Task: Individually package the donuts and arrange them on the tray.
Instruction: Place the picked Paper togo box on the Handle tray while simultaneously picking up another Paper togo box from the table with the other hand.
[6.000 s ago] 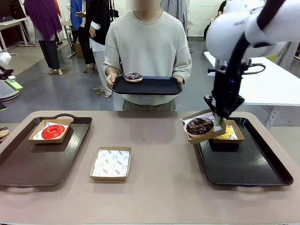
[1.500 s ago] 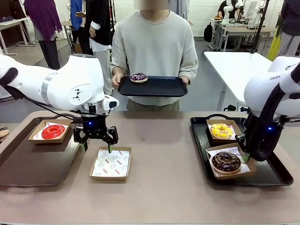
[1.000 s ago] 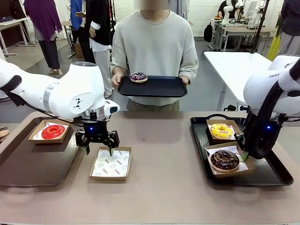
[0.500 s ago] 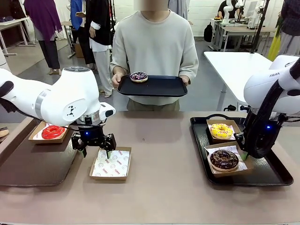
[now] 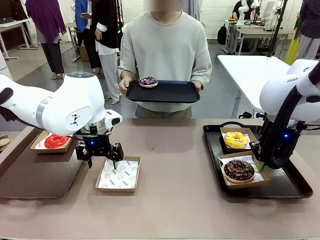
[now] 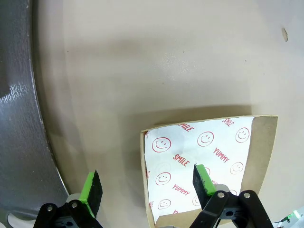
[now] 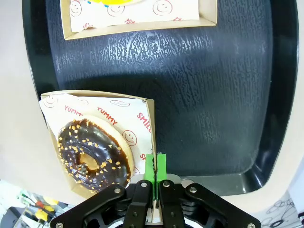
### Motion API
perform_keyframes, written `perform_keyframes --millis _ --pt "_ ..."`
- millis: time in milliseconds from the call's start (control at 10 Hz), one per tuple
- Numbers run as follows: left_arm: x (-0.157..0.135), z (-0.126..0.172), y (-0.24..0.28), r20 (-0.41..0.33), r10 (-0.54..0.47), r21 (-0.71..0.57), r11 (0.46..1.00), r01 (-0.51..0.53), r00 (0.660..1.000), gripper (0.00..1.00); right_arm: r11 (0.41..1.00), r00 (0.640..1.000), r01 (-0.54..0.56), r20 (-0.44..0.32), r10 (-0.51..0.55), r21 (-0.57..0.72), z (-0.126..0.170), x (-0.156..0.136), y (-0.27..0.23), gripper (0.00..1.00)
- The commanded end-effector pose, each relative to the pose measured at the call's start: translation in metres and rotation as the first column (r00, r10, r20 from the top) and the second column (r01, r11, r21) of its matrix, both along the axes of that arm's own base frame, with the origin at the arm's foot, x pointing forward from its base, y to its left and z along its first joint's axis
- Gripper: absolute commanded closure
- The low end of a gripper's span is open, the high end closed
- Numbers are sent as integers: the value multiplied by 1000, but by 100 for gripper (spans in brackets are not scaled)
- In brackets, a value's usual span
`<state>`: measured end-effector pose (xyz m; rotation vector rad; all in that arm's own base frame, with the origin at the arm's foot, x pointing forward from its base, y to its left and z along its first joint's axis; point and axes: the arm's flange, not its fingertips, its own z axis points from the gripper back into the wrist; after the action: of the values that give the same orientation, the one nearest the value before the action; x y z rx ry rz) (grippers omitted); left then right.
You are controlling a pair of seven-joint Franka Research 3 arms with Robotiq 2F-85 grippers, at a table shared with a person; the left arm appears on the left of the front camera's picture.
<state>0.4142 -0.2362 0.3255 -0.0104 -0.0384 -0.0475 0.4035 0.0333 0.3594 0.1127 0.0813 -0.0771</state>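
Your left gripper [image 5: 101,162] is spread wide, straddling the near-left wall of the empty box [image 5: 118,174] | your right gripper [image 7: 155,173] pinches the wall of the chocolate donut's [image 5: 239,170] box on the right tray [image 5: 285,187] | yellow donut [image 5: 236,139] boxed behind it | red donut [image 5: 56,141] boxed on left tray | purple donut [image 5: 148,81] on the person's tray.

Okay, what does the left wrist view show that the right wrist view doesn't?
Left wrist view alone: the open left gripper straddling the wall of an empty paper-lined box on the bare table. Right wrist view alone: the right gripper shut on the chocolate donut's box edge, over the black tray. Both: smiley-printed liner paper.
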Motion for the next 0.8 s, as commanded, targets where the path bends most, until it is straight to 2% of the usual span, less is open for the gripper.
perform_keyframes --millis 0,200,300,400,500,600,700 --pt "-6 0 0 16 32 -12 999 -32 999 0 1000 1000 16 8 -16 15 -6 9 3 99" --pt "-5 0 0 14 33 -14 999 -33 999 0 1000 1000 16 5 -16 15 -8 9 3 99" --pt "-4 -1 0 7 27 -27 999 -27 1000 52 1000 1000 14 1 -14 20 -8 9 3 83" --pt "-3 0 0 1 25 -34 999 -25 1000 60 1000 1000 9 -1 -9 21 -9 8 3 41" --pt "-3 0 0 -5 25 -40 999 -25 1000 100 1000 1000 12 -1 -12 22 -9 8 2 24" --pt "-2 0 0 -15 21 -49 999 -21 1000 100 1000 1000 14 -2 -14 24 -9 8 2 0" --pt "-2 -1 -1 -34 20 -59 998 -22 999 100 1000 1000 15 -3 -14 26 -10 8 2 0"
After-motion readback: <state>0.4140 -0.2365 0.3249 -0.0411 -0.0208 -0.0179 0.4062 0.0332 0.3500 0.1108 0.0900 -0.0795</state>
